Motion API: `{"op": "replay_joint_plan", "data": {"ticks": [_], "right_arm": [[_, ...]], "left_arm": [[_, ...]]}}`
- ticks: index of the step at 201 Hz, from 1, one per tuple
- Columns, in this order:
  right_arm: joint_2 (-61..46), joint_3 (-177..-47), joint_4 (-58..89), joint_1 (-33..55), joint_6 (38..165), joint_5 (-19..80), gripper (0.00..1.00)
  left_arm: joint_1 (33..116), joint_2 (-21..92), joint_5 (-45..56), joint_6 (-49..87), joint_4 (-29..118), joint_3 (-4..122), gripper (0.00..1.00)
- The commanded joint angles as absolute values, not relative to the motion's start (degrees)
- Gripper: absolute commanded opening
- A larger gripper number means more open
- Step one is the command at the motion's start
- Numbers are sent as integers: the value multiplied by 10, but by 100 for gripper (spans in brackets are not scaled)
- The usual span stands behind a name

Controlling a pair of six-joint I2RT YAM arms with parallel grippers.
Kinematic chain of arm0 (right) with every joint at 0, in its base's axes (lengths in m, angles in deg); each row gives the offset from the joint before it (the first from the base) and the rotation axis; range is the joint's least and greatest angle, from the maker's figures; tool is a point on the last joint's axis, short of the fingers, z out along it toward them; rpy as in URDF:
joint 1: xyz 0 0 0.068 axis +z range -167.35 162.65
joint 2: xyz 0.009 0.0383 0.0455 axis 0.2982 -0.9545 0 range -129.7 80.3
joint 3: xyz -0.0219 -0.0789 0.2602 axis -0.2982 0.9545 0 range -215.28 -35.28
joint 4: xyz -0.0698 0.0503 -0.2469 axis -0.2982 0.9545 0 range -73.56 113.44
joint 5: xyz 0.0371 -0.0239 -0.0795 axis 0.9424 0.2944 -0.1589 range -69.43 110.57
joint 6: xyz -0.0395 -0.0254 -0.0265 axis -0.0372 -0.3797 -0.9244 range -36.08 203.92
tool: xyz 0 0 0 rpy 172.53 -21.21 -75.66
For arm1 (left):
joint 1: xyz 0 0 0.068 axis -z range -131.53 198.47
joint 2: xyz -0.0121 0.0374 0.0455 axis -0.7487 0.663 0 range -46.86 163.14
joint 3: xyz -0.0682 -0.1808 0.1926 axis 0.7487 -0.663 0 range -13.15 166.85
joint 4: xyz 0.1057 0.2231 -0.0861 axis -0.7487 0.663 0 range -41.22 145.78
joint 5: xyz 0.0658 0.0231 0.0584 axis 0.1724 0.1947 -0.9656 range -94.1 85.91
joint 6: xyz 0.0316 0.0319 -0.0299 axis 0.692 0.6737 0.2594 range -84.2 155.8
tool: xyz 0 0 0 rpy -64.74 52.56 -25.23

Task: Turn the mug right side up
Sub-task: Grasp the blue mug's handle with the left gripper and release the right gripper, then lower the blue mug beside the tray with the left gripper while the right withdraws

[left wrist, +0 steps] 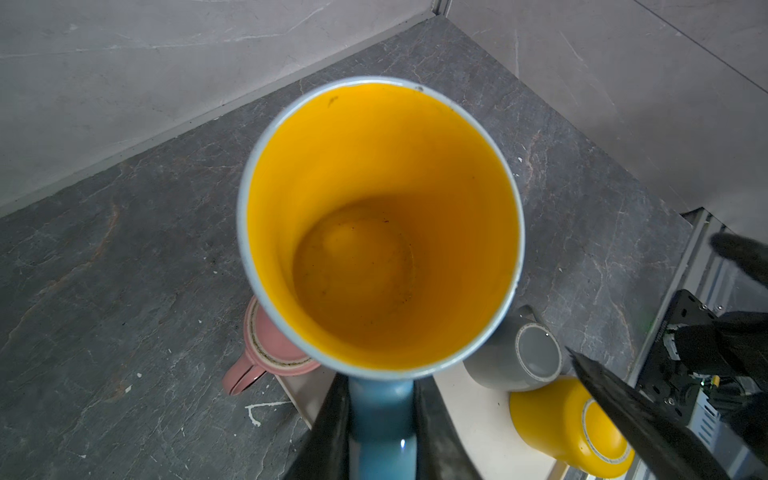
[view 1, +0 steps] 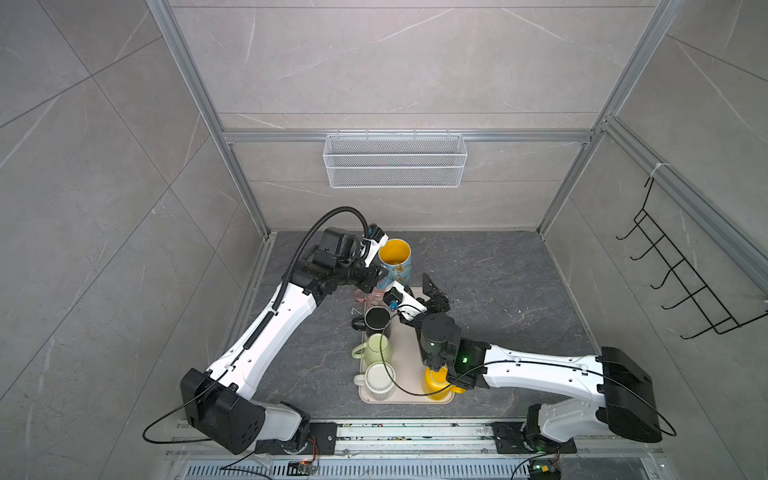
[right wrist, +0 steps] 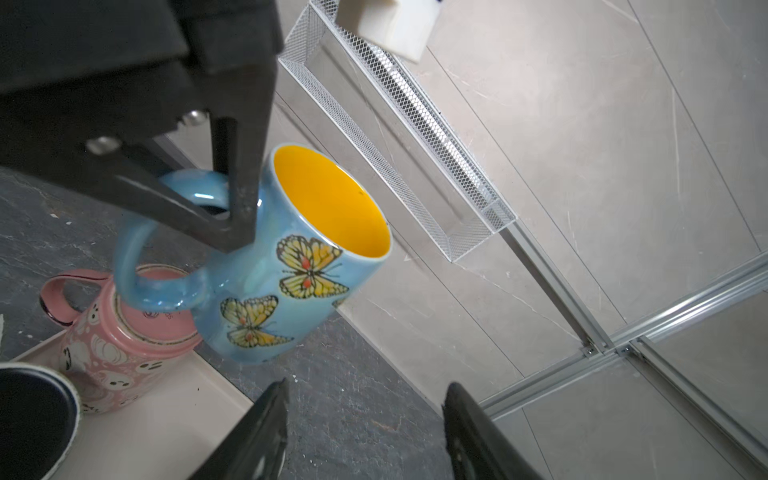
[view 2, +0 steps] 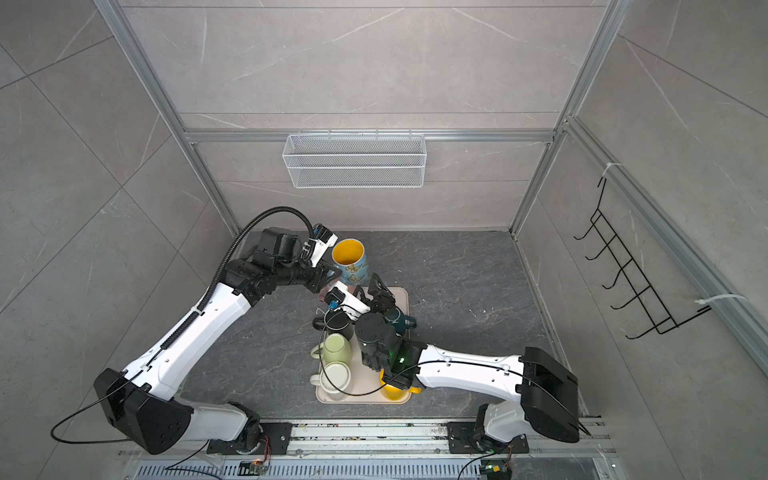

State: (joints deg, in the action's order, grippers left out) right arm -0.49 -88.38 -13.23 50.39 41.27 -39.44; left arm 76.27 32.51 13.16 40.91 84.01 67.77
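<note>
Blue-glazed butterfly mug [right wrist: 291, 266] with yellow inside, mouth-up, pinched by its handle in the left pincer [left wrist: 380, 419] just above an upside-down pink ghost-patterned mug [right wrist: 112, 353], right pincer [right wrist: 365, 395] spread empty nearby: liable to swivel in that narrow hold, or clip the pink one on lowering.

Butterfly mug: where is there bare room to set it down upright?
Bare counter lies wide between the tray and the right wall, and under the butterfly mug, toward the back wall. The tray's left side is packed: pink mug, black mug, green mug, white mug; the yellow mug fills its near right corner.
</note>
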Motion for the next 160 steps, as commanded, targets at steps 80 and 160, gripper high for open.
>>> {"op": "replay_joint_plan", "data": {"ticks": [80,160], "right_arm": [[95,-915,232,503,794,-365,71],[117,-944,338,485,913,-206,84]], "left_arm": [[639,363,130,357,667,701,0],[566,455,125,314,600,692,0]]}}
